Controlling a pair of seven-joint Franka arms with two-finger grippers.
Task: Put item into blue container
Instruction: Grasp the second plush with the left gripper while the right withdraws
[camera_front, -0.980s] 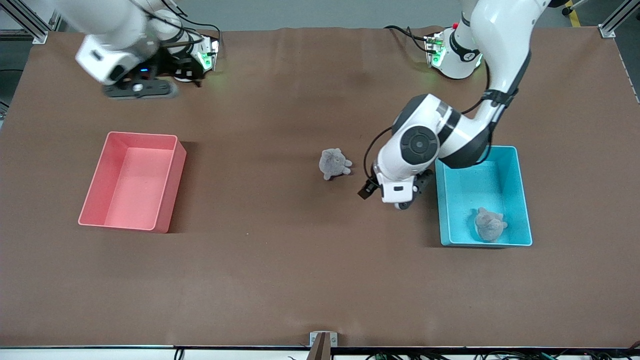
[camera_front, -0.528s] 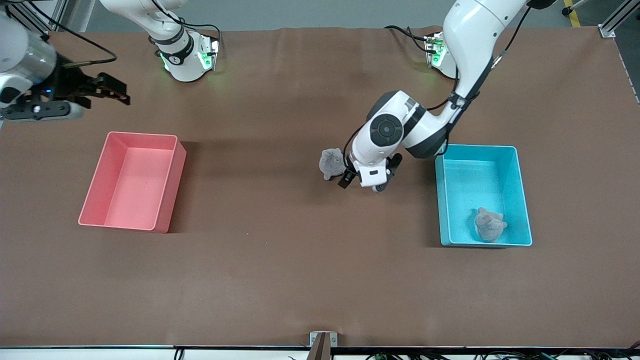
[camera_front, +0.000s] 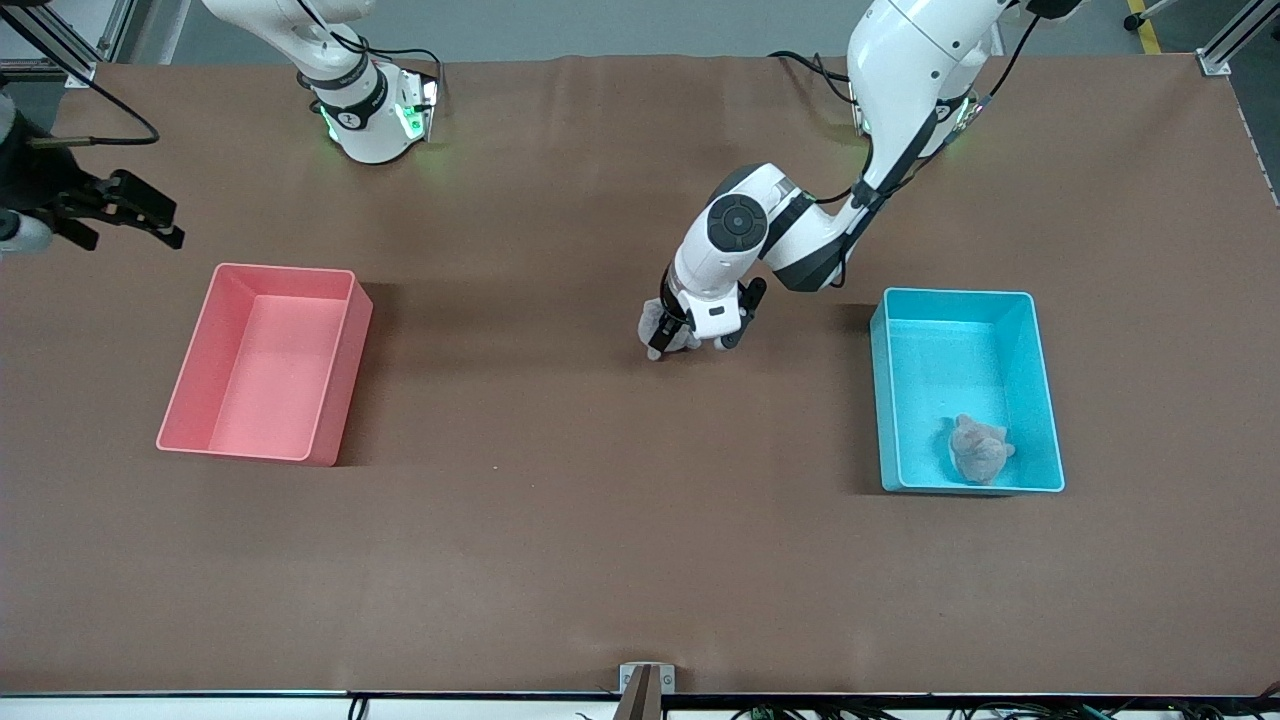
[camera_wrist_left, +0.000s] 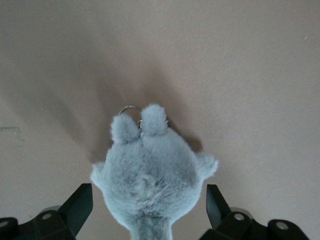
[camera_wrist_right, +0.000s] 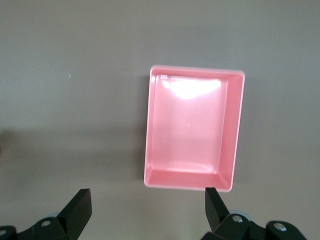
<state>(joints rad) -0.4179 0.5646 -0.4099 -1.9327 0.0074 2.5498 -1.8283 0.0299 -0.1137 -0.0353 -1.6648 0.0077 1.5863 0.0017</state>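
Now the left gripper (camera_wrist_left: 149, 212) is hanging spread apart around the grey plush toy (camera_wrist_left: 150, 170); the right gripper (camera_wrist_right: 147, 212) is moving, fingers apart, above the bench (camera_front: 560, 520).

One plush toy (camera_front: 979, 450) lies in the blue container (camera_front: 1034, 330); another (camera_front: 658, 322) sits between both bins.

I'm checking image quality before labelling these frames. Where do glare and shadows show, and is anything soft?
Right wrist view: a white glare patch sits on the floor of the pink bin. Left wrist view: the grey plush toy casts a soft shadow on the brown table; the left gripper fingers look slightly soft. Front view: evenly lit, with shadow beside the blue container.
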